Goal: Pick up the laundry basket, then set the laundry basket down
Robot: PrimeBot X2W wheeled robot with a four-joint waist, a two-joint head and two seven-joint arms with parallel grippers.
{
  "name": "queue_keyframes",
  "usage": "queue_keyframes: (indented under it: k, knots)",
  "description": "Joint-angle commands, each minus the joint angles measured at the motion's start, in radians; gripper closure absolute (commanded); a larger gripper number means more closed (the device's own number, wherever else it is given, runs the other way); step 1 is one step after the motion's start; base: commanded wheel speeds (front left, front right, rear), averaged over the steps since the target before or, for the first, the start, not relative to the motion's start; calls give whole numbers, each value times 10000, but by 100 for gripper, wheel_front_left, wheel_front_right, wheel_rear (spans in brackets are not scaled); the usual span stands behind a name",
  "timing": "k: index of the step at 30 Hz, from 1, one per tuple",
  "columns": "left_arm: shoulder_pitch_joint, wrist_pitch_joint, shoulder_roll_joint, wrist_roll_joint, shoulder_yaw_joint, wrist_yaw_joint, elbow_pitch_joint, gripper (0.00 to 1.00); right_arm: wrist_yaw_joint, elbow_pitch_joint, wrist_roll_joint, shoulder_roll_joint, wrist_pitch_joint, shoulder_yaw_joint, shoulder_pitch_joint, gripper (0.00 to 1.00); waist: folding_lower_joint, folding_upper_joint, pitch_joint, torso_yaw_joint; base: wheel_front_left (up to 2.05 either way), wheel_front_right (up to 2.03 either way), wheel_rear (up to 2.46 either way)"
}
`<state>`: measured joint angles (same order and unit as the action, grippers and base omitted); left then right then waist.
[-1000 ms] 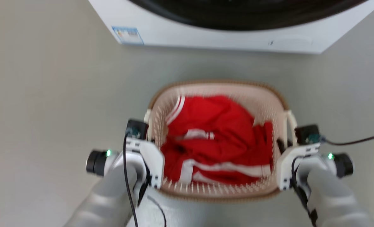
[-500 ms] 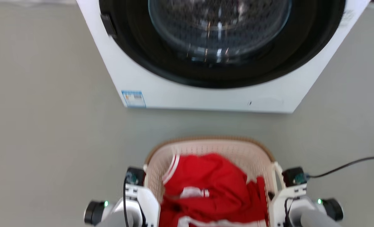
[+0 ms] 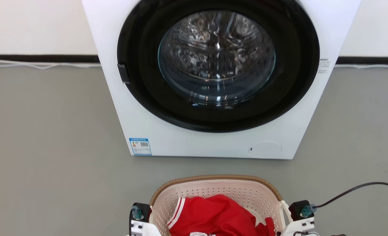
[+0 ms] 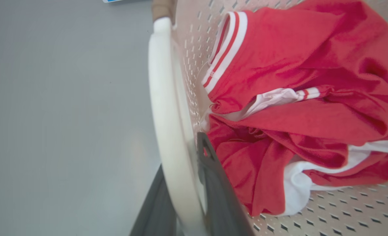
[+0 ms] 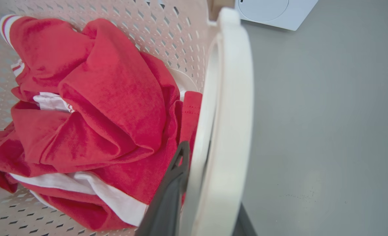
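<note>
The laundry basket [image 3: 213,191], cream perforated plastic with a brown woven rim, sits at the bottom of the head view just before the washing machine, holding red and white clothes [image 3: 218,214]. In the left wrist view my left gripper [image 4: 184,157] is shut on the basket's white left loop handle [image 4: 162,98], one dark finger [image 4: 213,186] inside the basket and one outside. In the right wrist view my right gripper [image 5: 210,177] is shut on the white right loop handle [image 5: 230,98] in the same way, with a finger [image 5: 171,190] inside. Whether the basket touches the floor I cannot tell.
A white front-loading washing machine [image 3: 141,124] with a round dark glass door [image 3: 216,59] stands close beyond the basket. Grey floor [image 3: 49,147] spreads to both sides. A dark cable [image 3: 354,190] runs from my right wrist across the floor; thin cables lie along the back wall.
The head camera has tilted up: the basket slid to the picture's bottom and the machine's door came into view. Both grippers keep their places at the basket's sides.
</note>
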<state>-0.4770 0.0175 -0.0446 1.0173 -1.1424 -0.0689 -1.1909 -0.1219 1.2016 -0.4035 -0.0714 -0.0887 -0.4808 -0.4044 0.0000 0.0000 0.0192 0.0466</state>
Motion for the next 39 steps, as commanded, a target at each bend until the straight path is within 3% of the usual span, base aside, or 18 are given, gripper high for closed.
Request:
queue_keyframes:
  k: [1,39]
  knots:
    - [-145,-76,-56,37,60,90,181,100,-88,-349,-66,212,33,-323,-52,100,0,0,172,-9,0,0,0]
    - [-156,-81,-56,628,-551,148,-82,100,-88,-85,-1122,212,257,-1192,-183,100,0,0,450,-151,0,0,0]
